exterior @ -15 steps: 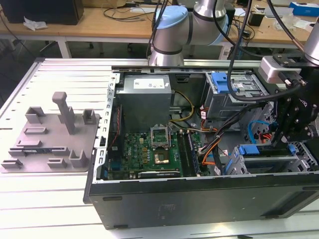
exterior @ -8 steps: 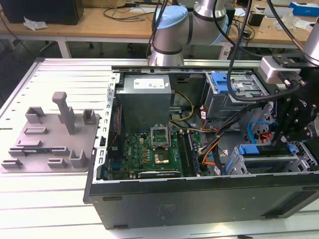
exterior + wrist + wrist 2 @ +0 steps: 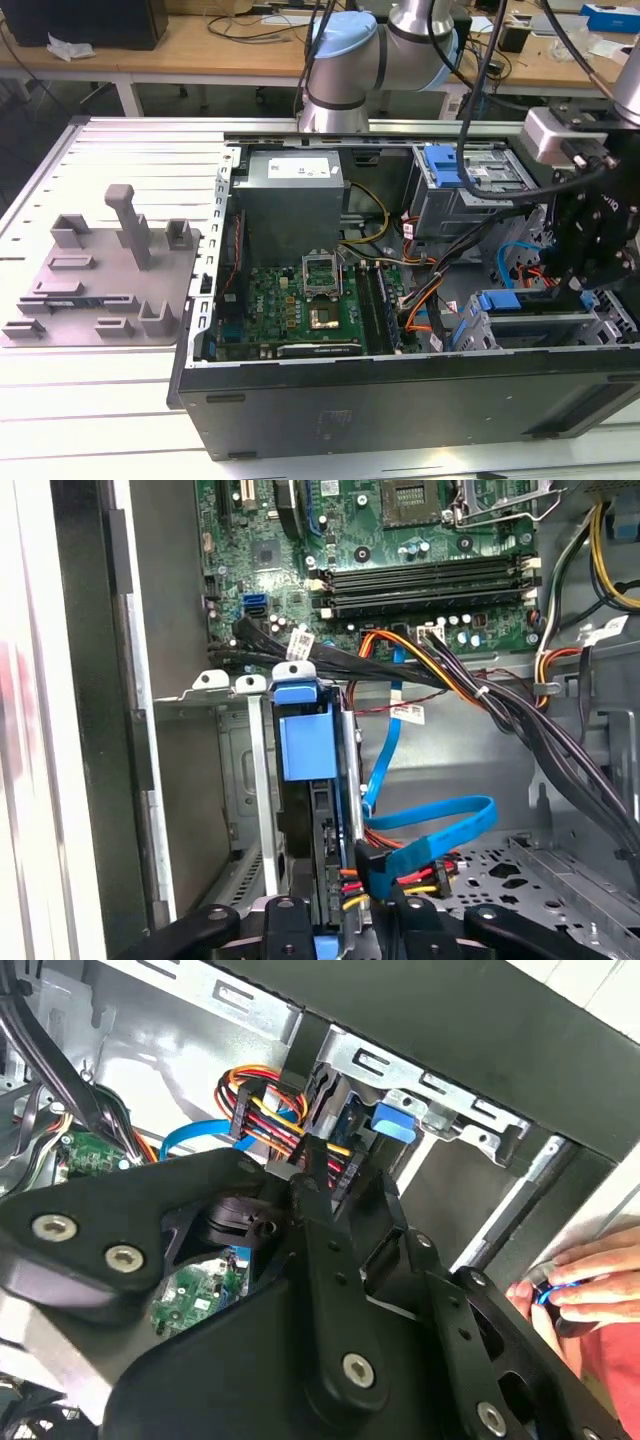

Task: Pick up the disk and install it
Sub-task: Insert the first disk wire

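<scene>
The black claw (image 3: pixel 330 930) is closest to the camera in the first wrist view, and its fingers sit on both sides of the bottom end of the disk (image 3: pixel 308 750). The disk stands on its thin edge with its blue frame showing, and it is already down inside the silver cage (image 3: pixel 215 695) by the dark side wall of the computer case (image 3: pixel 400 400). It looks like the claw is clenched on the disk, because the fingers press right against it. In the exterior view the disk's blue edge (image 3: pixel 520 300) is at about 3 o'clock from the green board (image 3: pixel 300 310), low in the corner of the case, with the black claw (image 3: pixel 590 250) just over it. So the picking up seems done, and the disk looks mostly pushed into its slot. I cannot tell if it has clicked all the way in. The blue cable (image 3: pixel 440 835) and the colored wires (image 3: pixel 400 880) hang just beside it. A person's hand (image 3: pixel 585 1285) is outside the case at the edge in the second wrist view.
</scene>
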You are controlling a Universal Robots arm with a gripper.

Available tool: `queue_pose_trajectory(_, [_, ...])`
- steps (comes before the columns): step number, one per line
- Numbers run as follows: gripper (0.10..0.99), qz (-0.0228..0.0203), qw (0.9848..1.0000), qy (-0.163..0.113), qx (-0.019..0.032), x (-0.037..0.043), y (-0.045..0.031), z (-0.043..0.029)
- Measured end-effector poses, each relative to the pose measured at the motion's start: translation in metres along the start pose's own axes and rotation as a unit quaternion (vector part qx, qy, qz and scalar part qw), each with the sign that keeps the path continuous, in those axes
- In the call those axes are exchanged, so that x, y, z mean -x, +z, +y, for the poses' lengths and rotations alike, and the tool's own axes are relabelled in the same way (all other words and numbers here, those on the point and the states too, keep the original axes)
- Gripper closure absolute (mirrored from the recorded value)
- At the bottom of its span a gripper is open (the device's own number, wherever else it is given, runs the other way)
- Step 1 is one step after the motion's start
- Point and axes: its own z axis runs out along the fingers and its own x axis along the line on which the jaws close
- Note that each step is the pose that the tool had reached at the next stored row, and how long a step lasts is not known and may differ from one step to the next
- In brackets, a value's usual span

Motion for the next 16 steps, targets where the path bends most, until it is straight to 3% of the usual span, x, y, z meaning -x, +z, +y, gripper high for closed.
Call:
queue_pose_trajectory(4, [0.722, 0.0, 1.0, 0.0, 0.0, -0.001, -0.0137, -0.0005])
queue_pose_trajectory(6, [0.722, 0.0, 1.0, 0.0, 0.0, -0.0023, -0.0322, -0.0011])
queue_pose_trajectory(16, [0.722, 0.0001, 1.0, -0.001, 0.0, -0.0025, -0.0344, -0.0012])
